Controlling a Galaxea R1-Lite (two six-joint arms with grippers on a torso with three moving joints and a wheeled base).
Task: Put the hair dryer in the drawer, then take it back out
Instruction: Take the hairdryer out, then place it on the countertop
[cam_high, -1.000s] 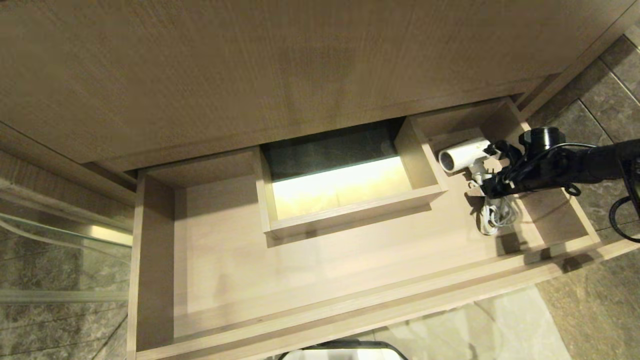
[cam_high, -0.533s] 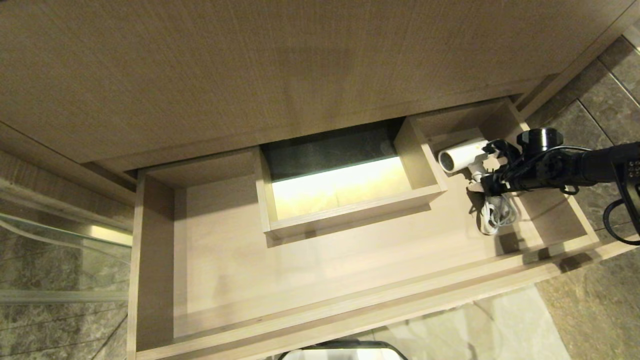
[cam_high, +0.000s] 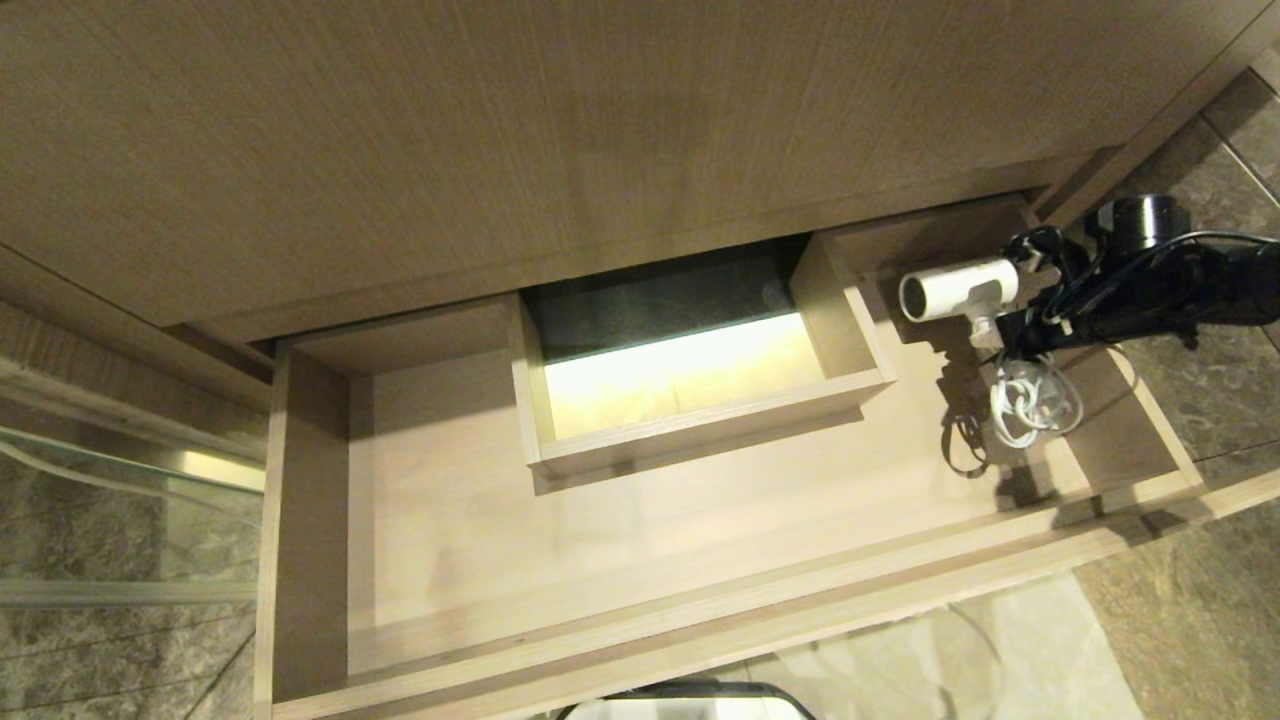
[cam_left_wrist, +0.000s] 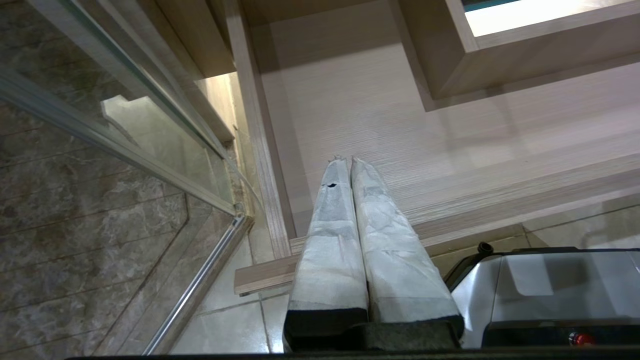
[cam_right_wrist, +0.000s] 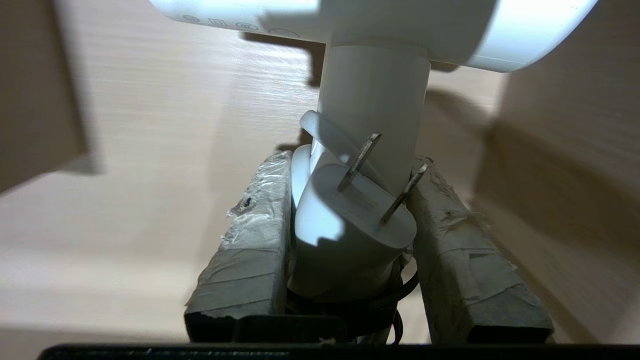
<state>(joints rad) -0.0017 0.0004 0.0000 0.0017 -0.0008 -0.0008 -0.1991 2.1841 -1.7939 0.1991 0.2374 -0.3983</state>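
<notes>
Right gripper (cam_right_wrist: 350, 235) was closed on the handle of the hair dryer (cam_high: 958, 290), with the white plug (cam_right_wrist: 350, 220) and its two metal pins pressed between the taped fingers (cam_right_wrist: 250, 250) together with the handle. In the head view the dryer hung above the right end of the drawer (cam_high: 640, 640), clear of the floor of the drawer, and its shadow lay on the wood below. No brand name could be read; only four small grey symbols showed on the barrel in the right wrist view, too small to make out. The dryer was white, with a short round barrel lying level and the open end turned toward the boxed cutout (cam_high: 690, 420). Its bundled cord (cam_high: 1030, 405) dangled in loops under the handle. The drawer stood pulled out, and its right wall and front rail were near the cord, while wide free room lay to the left of the cutout. Left gripper (cam_left_wrist: 345, 161) was held with its fingers together over the left front corner of the drawer, holding nothing.
</notes>
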